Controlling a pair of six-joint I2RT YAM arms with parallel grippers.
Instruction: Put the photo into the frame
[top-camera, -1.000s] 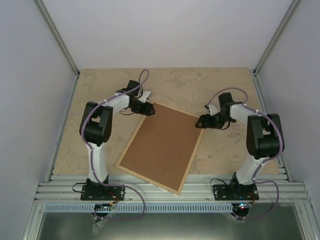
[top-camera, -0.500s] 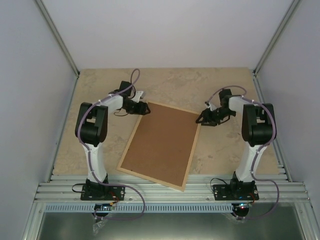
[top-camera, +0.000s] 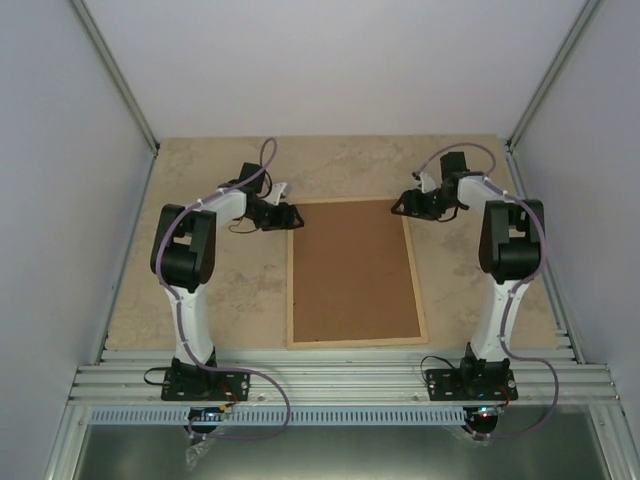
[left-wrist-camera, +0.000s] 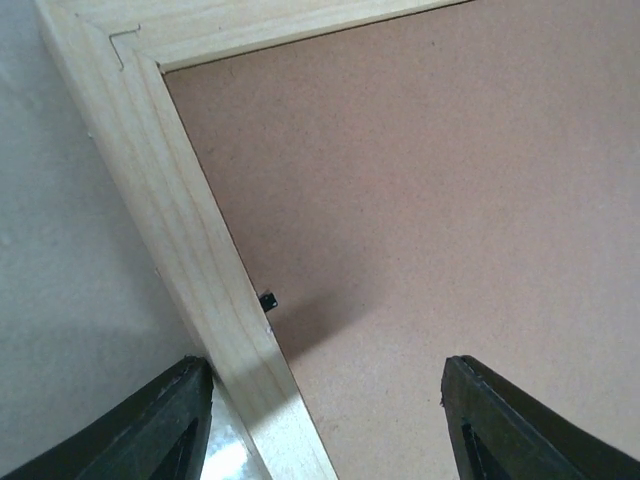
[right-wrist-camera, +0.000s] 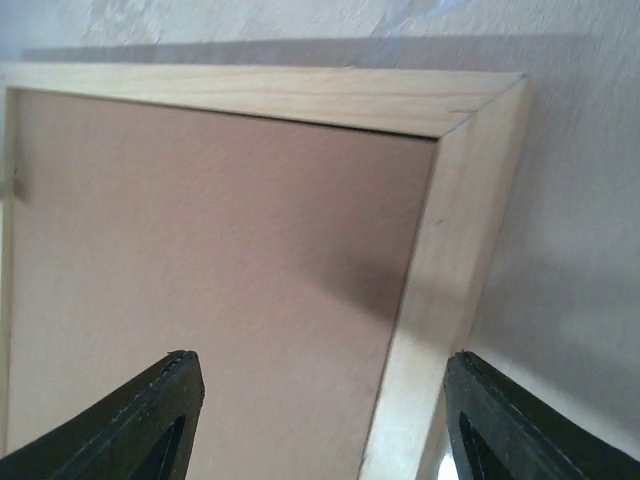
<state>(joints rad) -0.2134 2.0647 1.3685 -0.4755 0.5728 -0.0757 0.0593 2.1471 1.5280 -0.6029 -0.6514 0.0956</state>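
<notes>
**Frame face-down, photo out of sight**

Frame (top-camera: 290, 290) lies flat on the table (top-camera: 350, 165), squared to its near edge, with the brown backing (top-camera: 350, 270) seated inside the wooden slats and facing up. The photo shows in none of the three views. It may be shut in beneath the backing or lie somewhere out of view; the pictures do not settle which.

The left gripper (top-camera: 288, 215) sits low at the far-left corner of the frame. Its wrist view shows the jaws spread wide, the left slat passing between them close to the left jaw, and nothing clamped. A small black tab (left-wrist-camera: 268, 300) sits at the inner edge of that slat, against the backing.

The right gripper (top-camera: 400, 207) sits at the far-right corner. Its jaws are equally wide, straddling the right slat and a stretch of backing, and it grips nothing either.

How far the task has got turns on what is under the backing. If the photo is already inside, the insertion is done and what is left is probably securing the tabs and turning the frame face-up. If it is not, the main work is all ahead: the backing has to come out, the photo go in, and the backing be refitted. With both grippers poised open at the far corners, a two-handed move on the frame looks likeliest.
</notes>
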